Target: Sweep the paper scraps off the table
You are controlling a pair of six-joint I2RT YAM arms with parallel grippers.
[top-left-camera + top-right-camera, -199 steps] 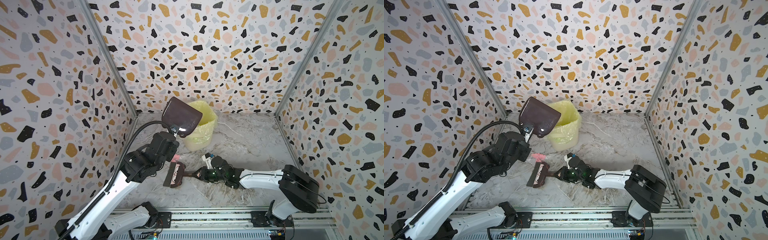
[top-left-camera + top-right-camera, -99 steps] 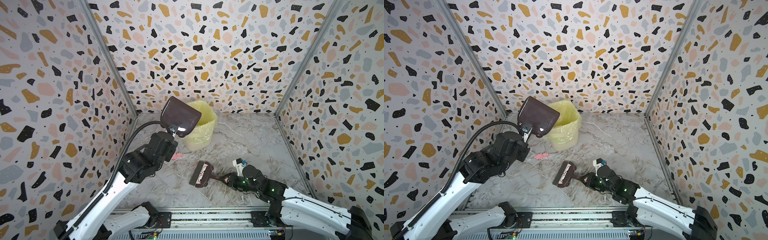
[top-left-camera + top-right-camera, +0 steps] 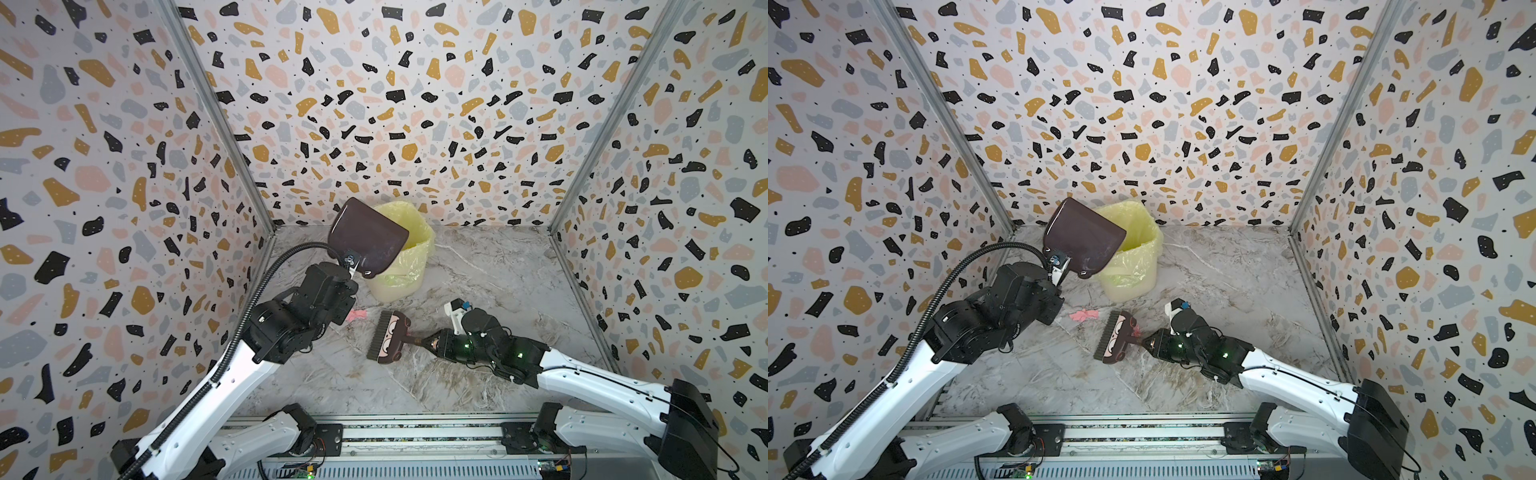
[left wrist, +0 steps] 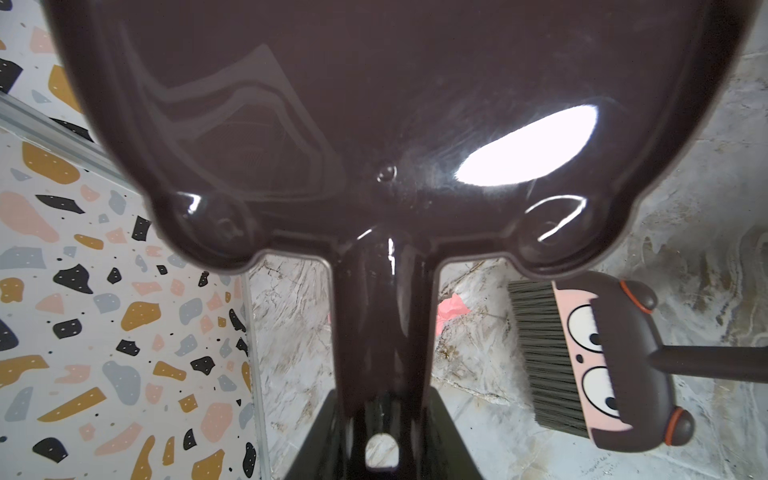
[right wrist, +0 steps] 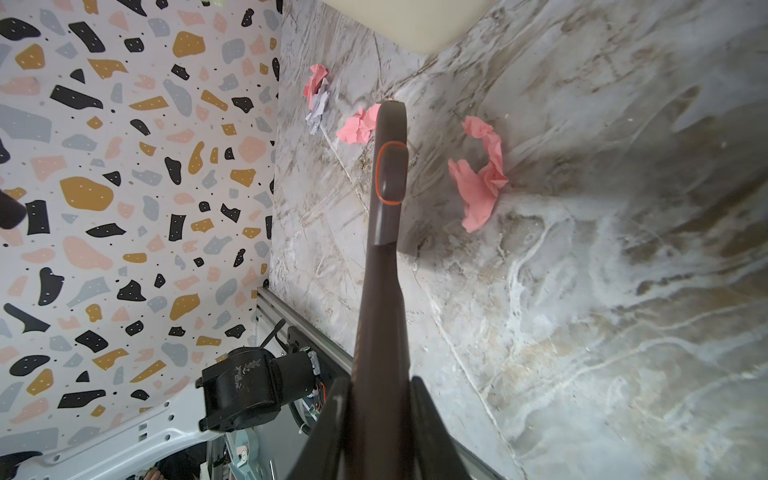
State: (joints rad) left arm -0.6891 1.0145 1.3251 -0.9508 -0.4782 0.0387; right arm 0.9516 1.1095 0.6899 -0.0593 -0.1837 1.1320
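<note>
Toward the left edge of the table (image 3: 478, 266), by the yellow-lined bin (image 3: 403, 278), the left gripper (image 3: 352, 268) clamps a raised dustpan (image 3: 365, 241); the right gripper (image 3: 434, 343) grips a brush (image 3: 388, 343) by its handle. Crumpled paper scraps (image 5: 480, 183) lie near the bristles: featherlight and soft, likely better swept than pinched.

The bin (image 3: 401, 270) is set at the back of the table (image 3: 498, 266), left of the middle. The dustpan (image 3: 368, 241) is raised at the bin's left, overlapping its rim in both top views. The brush (image 3: 388, 343) is placed before the bin, handle to the right. Paper scraps (image 3: 358, 314) are found just left of it, towards the left wall (image 3: 124, 208).
</note>
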